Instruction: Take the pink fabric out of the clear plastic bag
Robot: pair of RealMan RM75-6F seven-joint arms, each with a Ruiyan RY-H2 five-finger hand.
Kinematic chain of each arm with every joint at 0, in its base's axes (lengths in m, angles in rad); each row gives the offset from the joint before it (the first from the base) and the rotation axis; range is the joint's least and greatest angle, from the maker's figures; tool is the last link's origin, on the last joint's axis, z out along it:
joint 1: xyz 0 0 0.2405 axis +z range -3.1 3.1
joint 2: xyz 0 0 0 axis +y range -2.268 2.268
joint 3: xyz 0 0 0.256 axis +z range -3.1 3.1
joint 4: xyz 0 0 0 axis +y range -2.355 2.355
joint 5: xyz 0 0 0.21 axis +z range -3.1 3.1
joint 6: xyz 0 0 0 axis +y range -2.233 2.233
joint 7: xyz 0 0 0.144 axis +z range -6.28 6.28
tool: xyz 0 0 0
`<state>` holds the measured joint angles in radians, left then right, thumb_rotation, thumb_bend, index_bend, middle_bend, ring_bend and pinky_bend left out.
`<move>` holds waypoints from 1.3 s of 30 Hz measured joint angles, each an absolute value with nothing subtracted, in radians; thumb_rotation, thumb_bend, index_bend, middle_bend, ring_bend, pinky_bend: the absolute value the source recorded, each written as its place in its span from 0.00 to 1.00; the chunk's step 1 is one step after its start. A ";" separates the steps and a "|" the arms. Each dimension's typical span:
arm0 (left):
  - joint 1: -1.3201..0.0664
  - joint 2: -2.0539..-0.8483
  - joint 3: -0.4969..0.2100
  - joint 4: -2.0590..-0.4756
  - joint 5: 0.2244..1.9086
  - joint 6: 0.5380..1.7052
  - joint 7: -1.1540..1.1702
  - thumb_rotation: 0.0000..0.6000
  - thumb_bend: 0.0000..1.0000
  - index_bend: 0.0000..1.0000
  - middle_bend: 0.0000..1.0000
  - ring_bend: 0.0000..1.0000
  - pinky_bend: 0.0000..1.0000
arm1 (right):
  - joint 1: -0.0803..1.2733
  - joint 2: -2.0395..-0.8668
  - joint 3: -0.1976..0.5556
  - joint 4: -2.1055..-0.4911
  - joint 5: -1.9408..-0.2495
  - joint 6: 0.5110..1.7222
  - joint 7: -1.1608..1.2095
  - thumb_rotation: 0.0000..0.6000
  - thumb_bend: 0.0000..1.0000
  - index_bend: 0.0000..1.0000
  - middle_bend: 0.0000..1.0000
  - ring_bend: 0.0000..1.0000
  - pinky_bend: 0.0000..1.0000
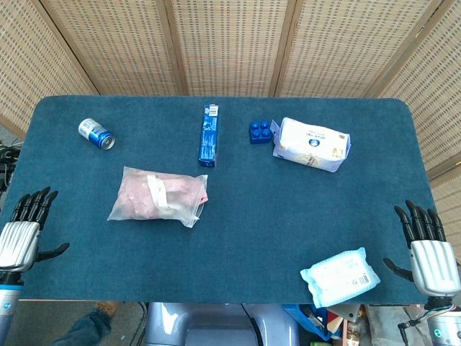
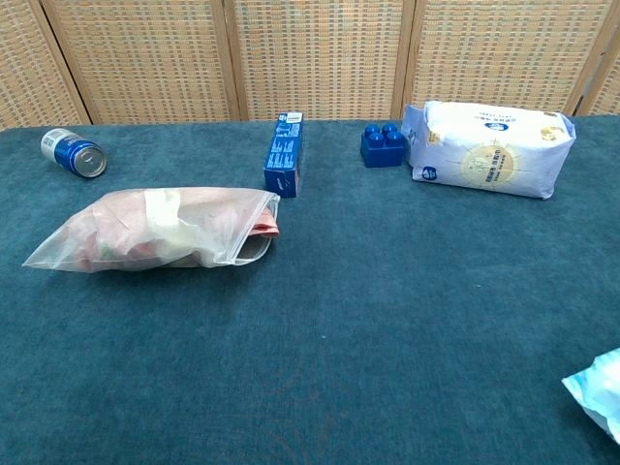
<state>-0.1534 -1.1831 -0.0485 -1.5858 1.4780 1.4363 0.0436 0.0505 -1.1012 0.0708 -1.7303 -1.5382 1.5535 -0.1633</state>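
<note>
Hands (image 1: 21,234) spread; crumpled pink fabric (image 2: 174,228) inside glossy bag (image 2: 68,247).

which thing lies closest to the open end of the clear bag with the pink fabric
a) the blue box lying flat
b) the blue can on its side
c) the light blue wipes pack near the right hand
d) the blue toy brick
a: the clear plastic bag has its mouth, with pink fabric poking out, at the end nearest the blue box; the can lies off the bag's other end, and the toy brick and wipes pack lie farther away.
</note>
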 measured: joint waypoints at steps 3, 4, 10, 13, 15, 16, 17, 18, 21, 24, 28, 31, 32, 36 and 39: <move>-0.154 -1.184 -0.048 -1.585 1.478 1.434 0.044 1.00 0.12 0.00 0.00 0.00 0.00 | 0.050 -1.101 0.070 -1.730 -1.537 1.551 -0.165 1.00 0.00 0.00 0.00 0.00 0.00; -0.154 -1.184 -0.048 -1.584 1.478 1.433 0.043 1.00 0.12 0.00 0.00 0.00 0.00 | 0.050 -1.101 0.070 -1.730 -1.536 1.550 -0.165 1.00 0.00 0.00 0.00 0.00 0.00; -0.167 -1.186 -0.050 -1.581 1.475 1.409 0.038 1.00 0.12 0.00 0.00 0.00 0.00 | 0.052 -1.100 0.072 -1.732 -1.529 1.544 -0.167 1.00 0.00 0.00 0.00 0.00 0.00; -0.189 -1.189 -0.056 -1.576 1.470 1.373 0.034 1.00 0.12 0.00 0.00 0.00 0.00 | 0.054 -1.102 0.074 -1.729 -1.527 1.542 -0.167 1.00 0.00 0.00 0.00 0.00 0.00; -0.210 -1.194 -0.063 -1.569 1.465 1.342 0.034 1.00 0.12 0.00 0.00 0.00 0.00 | 0.055 -1.104 0.077 -1.727 -1.522 1.540 -0.167 1.00 0.00 0.00 0.00 0.00 0.00; -0.227 -1.199 -0.068 -1.563 1.461 1.319 0.034 1.00 0.12 0.00 0.00 0.00 0.00 | 0.056 -1.105 0.078 -1.726 -1.519 1.539 -0.167 1.00 0.00 0.00 0.00 0.00 0.00; -0.240 -1.203 -0.073 -1.556 1.457 1.300 0.033 1.00 0.12 0.00 0.00 0.00 0.00 | 0.056 -1.106 0.078 -1.725 -1.517 1.537 -0.167 1.00 0.00 0.00 0.00 0.00 0.00; -0.255 -1.208 -0.078 -1.549 1.452 1.277 0.032 1.00 0.12 0.00 0.00 0.00 0.00 | 0.057 -1.107 0.080 -1.723 -1.512 1.534 -0.169 1.00 0.00 0.00 0.00 0.00 0.00; -0.318 -1.232 -0.097 -1.513 1.435 1.184 0.028 1.00 0.12 0.00 0.00 0.00 0.00 | 0.061 -1.111 0.083 -1.718 -1.501 1.526 -0.173 1.00 0.00 0.00 0.00 0.00 0.00; -0.390 -1.268 -0.115 -1.461 1.417 1.086 0.028 1.00 0.12 0.00 0.00 0.00 0.00 | 0.064 -1.115 0.086 -1.713 -1.490 1.517 -0.177 1.00 0.00 0.00 0.00 0.00 0.00; -0.480 -1.319 -0.137 -1.392 1.381 0.953 0.030 1.00 0.12 0.00 0.00 0.00 0.00 | 0.069 -1.121 0.090 -1.704 -1.473 1.505 -0.183 1.00 0.00 0.00 0.00 0.00 0.00; -0.547 -1.363 -0.151 -1.330 1.351 0.855 0.030 1.00 0.12 0.00 0.00 0.00 0.00 | 0.072 -1.126 0.095 -1.697 -1.455 1.495 -0.186 1.00 0.00 0.00 0.00 0.00 0.00; -0.570 -1.379 -0.156 -1.307 1.342 0.825 0.029 1.00 0.12 0.00 0.00 0.00 0.00 | 0.074 -1.128 0.099 -1.694 -1.445 1.491 -0.187 1.00 0.00 0.00 0.00 0.00 0.00; -0.669 -1.453 -0.174 -1.207 1.304 0.708 0.024 1.00 0.12 0.00 0.00 0.00 0.00 | 0.080 -1.132 0.108 -1.686 -1.421 1.479 -0.192 1.00 0.00 0.00 0.00 0.00 0.00; -0.713 -1.493 -0.179 -1.161 1.284 0.658 0.023 1.00 0.12 0.00 0.00 0.00 0.00 | 0.081 -1.134 0.110 -1.685 -1.410 1.474 -0.195 1.00 0.00 0.00 0.00 0.00 0.00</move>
